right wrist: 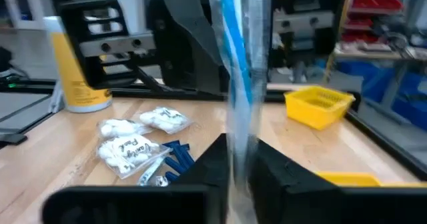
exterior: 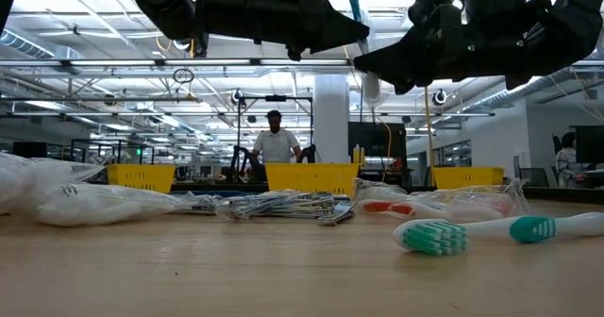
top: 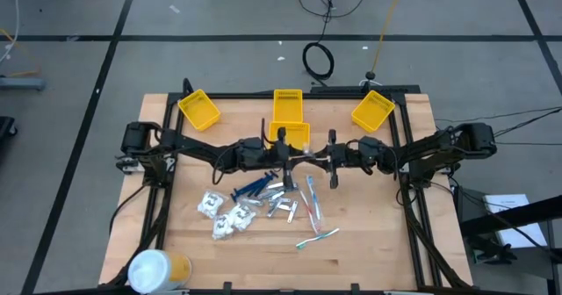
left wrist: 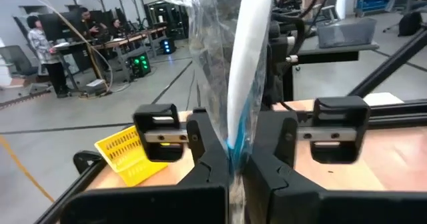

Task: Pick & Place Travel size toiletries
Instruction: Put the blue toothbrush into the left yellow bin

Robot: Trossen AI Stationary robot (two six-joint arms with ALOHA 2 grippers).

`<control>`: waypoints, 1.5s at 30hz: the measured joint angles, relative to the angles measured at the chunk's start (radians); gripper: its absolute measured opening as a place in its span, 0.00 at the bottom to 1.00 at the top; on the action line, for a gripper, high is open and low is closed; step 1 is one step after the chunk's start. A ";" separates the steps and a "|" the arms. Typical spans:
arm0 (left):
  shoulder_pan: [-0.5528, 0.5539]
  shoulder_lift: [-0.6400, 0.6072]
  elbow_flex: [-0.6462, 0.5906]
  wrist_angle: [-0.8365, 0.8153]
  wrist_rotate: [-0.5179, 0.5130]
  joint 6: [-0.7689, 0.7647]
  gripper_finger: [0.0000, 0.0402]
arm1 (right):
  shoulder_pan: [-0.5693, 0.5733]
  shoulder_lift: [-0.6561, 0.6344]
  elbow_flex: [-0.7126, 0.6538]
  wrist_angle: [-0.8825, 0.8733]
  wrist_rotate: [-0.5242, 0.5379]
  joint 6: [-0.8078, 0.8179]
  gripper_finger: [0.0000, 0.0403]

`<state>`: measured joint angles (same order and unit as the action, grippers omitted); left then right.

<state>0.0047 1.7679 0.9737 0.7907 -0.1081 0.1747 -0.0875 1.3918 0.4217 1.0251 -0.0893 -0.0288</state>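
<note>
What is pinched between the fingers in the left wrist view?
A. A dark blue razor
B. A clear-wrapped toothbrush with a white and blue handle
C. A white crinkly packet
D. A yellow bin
B: in the left wrist view the left gripper is shut on a wrapped toothbrush, its white handle with a blue streak standing up inside clear plastic; the yellow bin sits apart on the table behind.

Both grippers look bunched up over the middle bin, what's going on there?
The left gripper is shut on a plastic-wrapped toothbrush, and the right gripper also has that wrapped toothbrush between its fingers, so it looks like a handover mid-air, near the middle yellow bin. The razors, white packets, silvery nail clippers and other toothbrushes lie on the table.
</note>
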 joint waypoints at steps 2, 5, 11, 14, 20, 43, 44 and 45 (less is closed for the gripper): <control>0.001 -0.002 -0.001 0.001 -0.014 -0.004 0.03 | 0.000 -0.001 0.001 -0.027 0.012 0.005 0.18; -0.002 -0.027 -0.002 -0.033 -0.050 0.006 0.03 | -0.004 -0.001 0.002 -0.055 0.011 0.013 0.29; -0.009 -0.154 -0.002 -0.242 -0.219 0.037 0.03 | 0.000 -0.017 0.002 -0.087 0.008 0.024 0.50; -0.006 -0.242 0.003 -0.329 -0.335 0.034 0.03 | 0.005 -0.039 -0.008 -0.163 -0.001 0.039 0.57; -0.014 -0.408 -0.031 -0.595 -0.558 -0.059 0.02 | -0.003 -0.114 -0.005 -0.297 0.009 0.042 0.65; 0.478 -0.947 -0.639 -0.734 -0.828 -0.733 0.03 | -0.011 -0.167 -0.002 -0.327 0.018 0.042 0.63; 0.501 -0.942 -0.639 -0.729 -0.811 -0.736 0.04 | -0.011 -0.167 -0.002 -0.326 0.018 0.042 0.63; 0.525 -0.937 -0.639 -0.726 -0.788 -0.736 0.04 | -0.011 -0.167 -0.002 -0.326 0.018 0.042 0.63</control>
<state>0.5301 0.8305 0.3344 0.0643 -0.8959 -0.5614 -0.0986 1.2251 0.4198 0.6987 -0.0711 0.0132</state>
